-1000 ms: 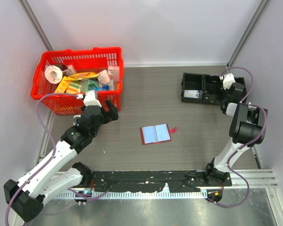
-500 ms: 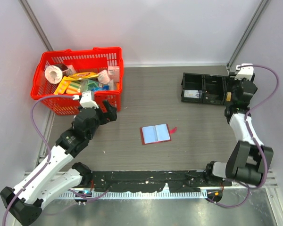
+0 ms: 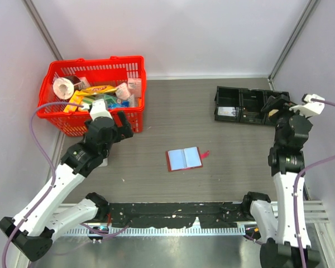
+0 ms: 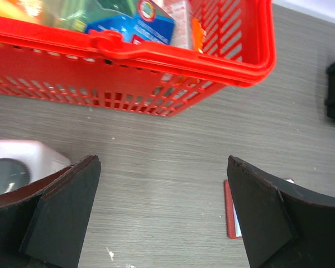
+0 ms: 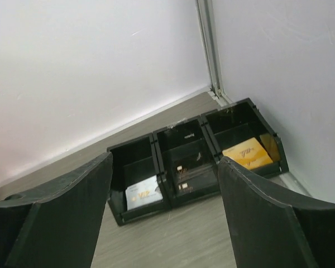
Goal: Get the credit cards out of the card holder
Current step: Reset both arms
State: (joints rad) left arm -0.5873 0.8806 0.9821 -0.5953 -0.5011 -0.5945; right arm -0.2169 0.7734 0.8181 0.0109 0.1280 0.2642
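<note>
The card holder (image 3: 184,159), a small red wallet, lies spread open on the table's middle with its pale blue pockets up and its snap tab (image 3: 205,153) to the right. Only its red edge (image 4: 230,209) shows in the left wrist view, beside the right finger. I see no card standing out of it. A silver card (image 5: 144,193), dark cards (image 5: 192,173) and a gold card (image 5: 247,153) lie in a black tray (image 5: 156,139). My left gripper (image 3: 123,124) is open and empty by the basket, left of the holder. My right gripper (image 3: 274,106) is open and empty, above the tray's right end.
A big red basket (image 3: 100,60) full of packets stands at the back left, its near wall (image 4: 173,56) just ahead of the left fingers. The black three-compartment tray (image 3: 217,103) sits at the back right by the wall. A white block (image 4: 22,159) lies near the left finger.
The right arm has swung up and back from the tray, its gripper now empty above the tray's right end. The left gripper has drawn slightly left toward the basket. The holder has not moved.
</note>
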